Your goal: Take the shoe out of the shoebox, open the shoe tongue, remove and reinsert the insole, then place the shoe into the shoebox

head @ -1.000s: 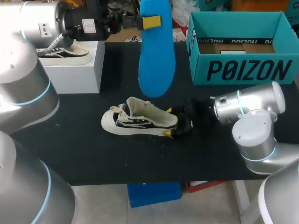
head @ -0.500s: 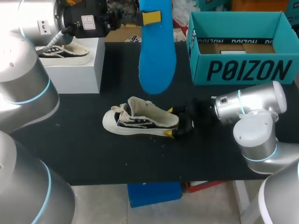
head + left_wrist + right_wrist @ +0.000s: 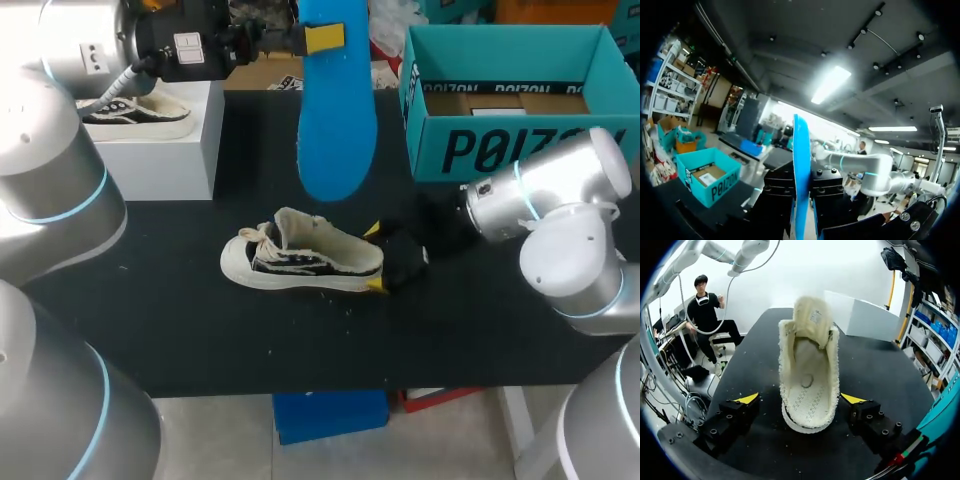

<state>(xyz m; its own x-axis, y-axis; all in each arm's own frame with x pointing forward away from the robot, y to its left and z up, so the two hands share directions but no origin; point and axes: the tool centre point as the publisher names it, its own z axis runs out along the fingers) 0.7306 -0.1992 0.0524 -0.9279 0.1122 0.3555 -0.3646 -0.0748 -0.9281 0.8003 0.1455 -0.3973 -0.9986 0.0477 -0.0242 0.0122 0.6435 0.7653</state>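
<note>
Your left fingers [image 3: 322,40] pinch a blue insole [image 3: 337,120] near its upper end, holding it upright in the air above the black worktop [image 3: 180,320]. Below the insole, the cream shoe [image 3: 300,262] stands on its sole on the worktop, toe toward your left and tongue raised. Your right fingers [image 3: 747,398] are spread wide at the heel, one on each side, each with a small gap to the shoe. The open teal shoebox [image 3: 520,150] sits at the far right. A white block [image 3: 160,150] at the far left carries a second shoe [image 3: 135,115].
</note>
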